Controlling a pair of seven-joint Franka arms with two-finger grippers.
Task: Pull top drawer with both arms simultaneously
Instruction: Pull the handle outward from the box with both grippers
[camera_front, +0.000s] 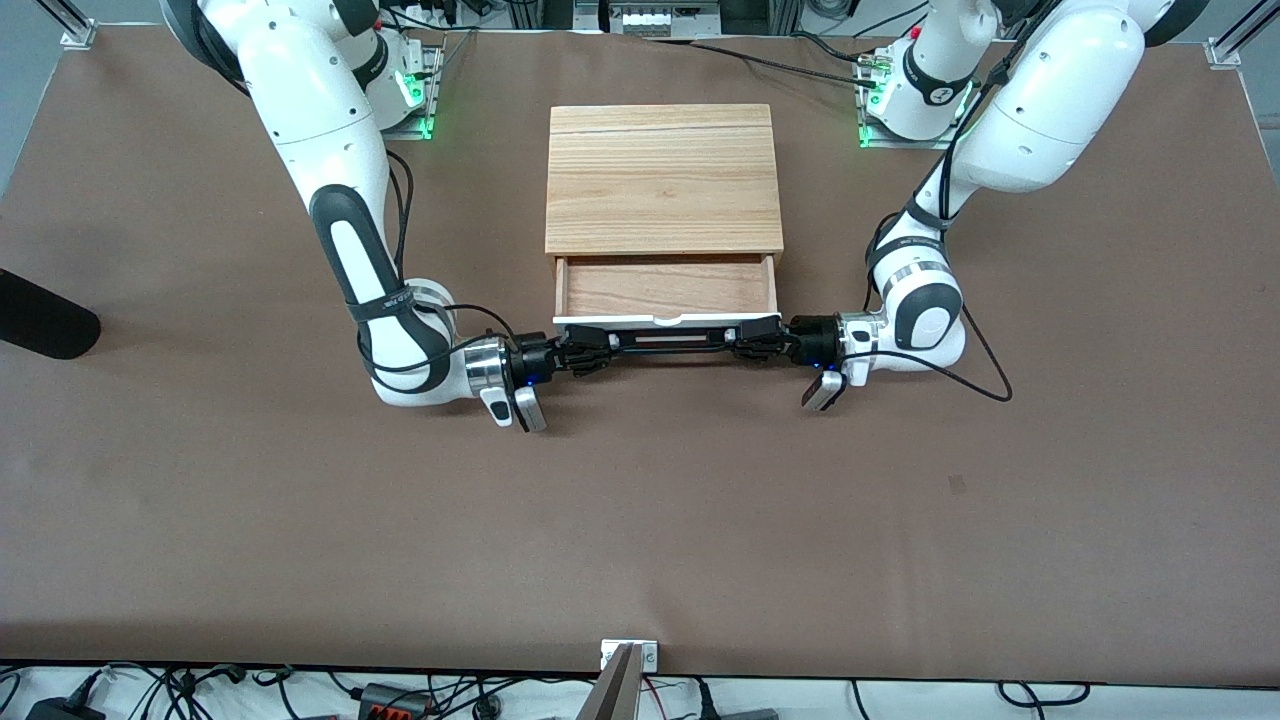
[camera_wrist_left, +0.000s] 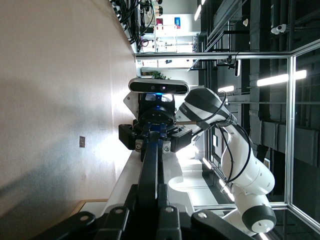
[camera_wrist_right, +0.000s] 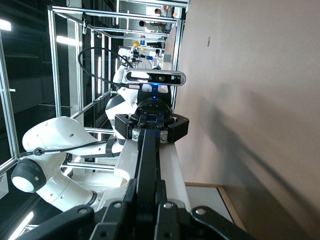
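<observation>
The top drawer (camera_front: 664, 287) stands pulled partly out from under the wood-grain cabinet top (camera_front: 662, 178), its light-wood floor bare. Its white front panel (camera_front: 600, 320) carries a black bar handle (camera_front: 668, 341). My left gripper (camera_front: 752, 342) is shut on the handle's end toward the left arm. My right gripper (camera_front: 590, 352) is shut on the other end. In the left wrist view the handle (camera_wrist_left: 151, 165) runs between my fingers (camera_wrist_left: 176, 212) to the right gripper. In the right wrist view the handle (camera_wrist_right: 147, 160) runs the same way between my fingers (camera_wrist_right: 165, 212).
The cabinet stands mid-table between the two arm bases. A black object (camera_front: 40, 315) lies at the table edge past the right arm. Brown table (camera_front: 640, 520) stretches nearer the front camera from the drawer front.
</observation>
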